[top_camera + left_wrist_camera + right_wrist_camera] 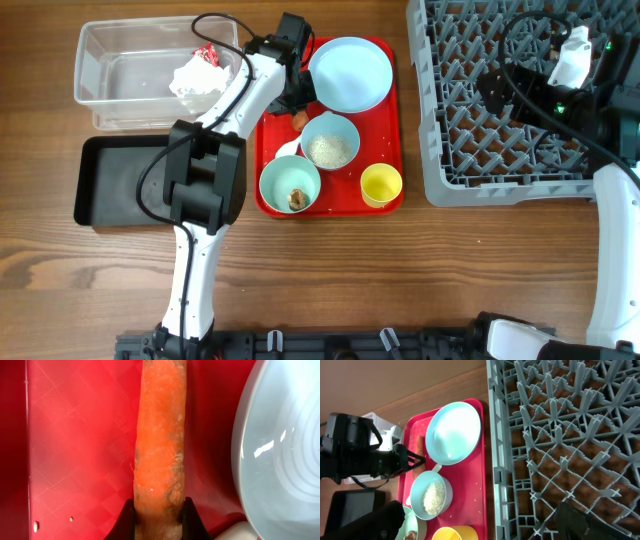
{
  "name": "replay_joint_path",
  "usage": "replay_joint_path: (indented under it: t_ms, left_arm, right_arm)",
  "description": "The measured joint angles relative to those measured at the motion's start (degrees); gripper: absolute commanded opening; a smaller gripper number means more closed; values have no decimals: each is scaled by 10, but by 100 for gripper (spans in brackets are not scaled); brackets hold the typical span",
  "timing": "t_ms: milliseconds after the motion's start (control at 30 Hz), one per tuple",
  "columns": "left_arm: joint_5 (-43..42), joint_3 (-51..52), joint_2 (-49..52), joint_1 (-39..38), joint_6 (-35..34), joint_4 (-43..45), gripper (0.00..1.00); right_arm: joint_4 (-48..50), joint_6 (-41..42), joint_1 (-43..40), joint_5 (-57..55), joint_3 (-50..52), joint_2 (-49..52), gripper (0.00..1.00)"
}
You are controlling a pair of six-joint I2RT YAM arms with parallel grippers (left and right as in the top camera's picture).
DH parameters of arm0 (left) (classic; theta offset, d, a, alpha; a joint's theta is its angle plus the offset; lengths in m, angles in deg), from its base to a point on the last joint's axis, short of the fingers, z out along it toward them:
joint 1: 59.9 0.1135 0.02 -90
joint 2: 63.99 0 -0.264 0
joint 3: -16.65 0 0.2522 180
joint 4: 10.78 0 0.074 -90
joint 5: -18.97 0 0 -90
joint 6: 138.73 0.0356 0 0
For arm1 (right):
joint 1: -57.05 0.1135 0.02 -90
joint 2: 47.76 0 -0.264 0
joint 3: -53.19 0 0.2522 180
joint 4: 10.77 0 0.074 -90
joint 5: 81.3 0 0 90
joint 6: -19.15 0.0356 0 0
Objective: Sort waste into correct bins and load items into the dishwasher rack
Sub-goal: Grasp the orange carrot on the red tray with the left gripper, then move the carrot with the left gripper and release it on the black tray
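The left hand (159,516) pinches the thick end of the orange carrot (160,435), one black finger pressed to each side. The carrot lies lengthwise on the red tray (385,130), near the tray's upper left corner and just beside the pale blue plate (350,73). The left arm reaches up from the lower edge of the overhead frame and bends right over the tray's top edge.

In the upper left of the overhead view, the clear tub (95,60) holds crumpled white napkins (195,78) and a small red wrapper (207,53) at its right end. The black tray (110,190) sits on the counter just below it.

At centre, the red tray carries the plate at the top. Below the plate is a pale blue-white bowl (355,132) with white rice (330,150) inside. At lower left, a mint green bowl (268,178) holds a brown food lump (298,199), and the yellow cup (381,184) stands at lower right.

The grey dishwasher rack (450,150) fills the upper right. The right hand (477,510) hangs above the rack with its fingers spread wide, holding nothing.
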Motion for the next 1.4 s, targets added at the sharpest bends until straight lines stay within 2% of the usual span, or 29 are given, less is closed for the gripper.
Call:
replay_joint_path:
  t_ms: [300, 467, 567, 733, 867, 900, 1000, 1133, 1400]
  left_arm:
    - [1, 10, -40, 4, 7, -41, 9]
    - [1, 11, -176, 22, 14, -83, 10]
    - [12, 11, -252, 40, 17, -136, 11]
    - [49, 11, -327, 113, 17, -299, 11]
    - [66, 11, -338, 195, 17, -408, 21]
    - [68, 11, -338, 220, 19, -425, 21]
    - [70, 34, -341, 269, 20, -426, 14]
    - [70, 126, -342, 316, 19, -402, 16]
    - [50, 341, -344, 350, -6, -181, 15]
  right_arm:
    - [0, 0, 0, 0, 0, 0, 100]
    - [0, 0, 0, 0, 0, 0, 100]
    - [1, 0, 0, 0, 0, 0, 100]
    - [3, 0, 0, 0, 0, 0, 100]
    - [3, 0, 0, 0, 0, 0, 100]
    - [3, 0, 0, 0, 0, 0, 100]
    - [-4, 0, 0, 0, 0, 0, 100]
    - [-9, 0, 0, 0, 0, 0, 100]
    - [-16, 0, 0, 0, 0, 24, 100]
